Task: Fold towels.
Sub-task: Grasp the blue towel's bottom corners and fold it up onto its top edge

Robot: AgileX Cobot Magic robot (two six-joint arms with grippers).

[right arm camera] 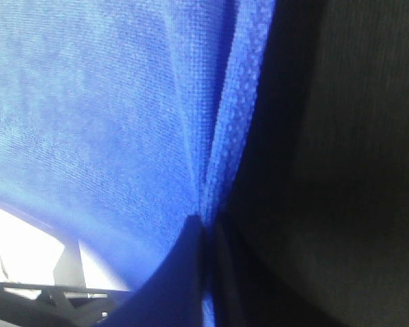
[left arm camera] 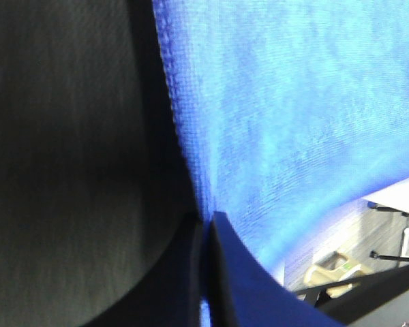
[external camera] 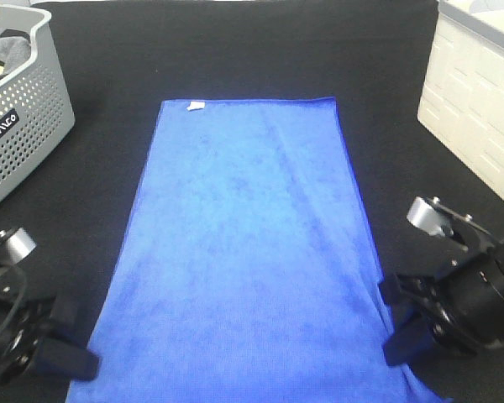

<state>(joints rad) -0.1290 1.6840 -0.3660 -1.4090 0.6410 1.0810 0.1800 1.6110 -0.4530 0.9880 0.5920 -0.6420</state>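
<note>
Towel [external camera: 244, 252]: bright blue, spread flat on the black table [external camera: 235, 50], with its long sides running from the far edge toward the near edge.
Tag [external camera: 196, 106]: small and white, at the towel's far left corner.
Left jaws: closed on the towel's near left corner, at the end of the left arm [external camera: 8, 327].
Right jaws: closed on the towel's near right corner, at the end of the right arm [external camera: 479, 294].
High view only: shows the towel's outline except its near end, which runs out of frame. It also shows the tag and both arms, whose bodies hide the two pinches.
Left wrist view only: the jaws meet with the towel [left arm camera: 293, 102] clamped between them. The stitched hem runs away from the pinch beside bare table [left arm camera: 68, 136].
Right wrist view only: the jaws meet on the towel [right arm camera: 88, 102], which gathers into a ridge at the pinch. Bare table [right arm camera: 354, 136] lies alongside.
Edges: the left long edge is straight. A faint crease slants across the cloth toward the near right corner.
Open room: bare table lies beyond the towel's far edge and along both long sides.
Basket [external camera: 25, 117]: grey and perforated, at the far left corner, well apart from the towel.
Box [external camera: 479, 109]: white, at the far right, well apart from the towel.
</note>
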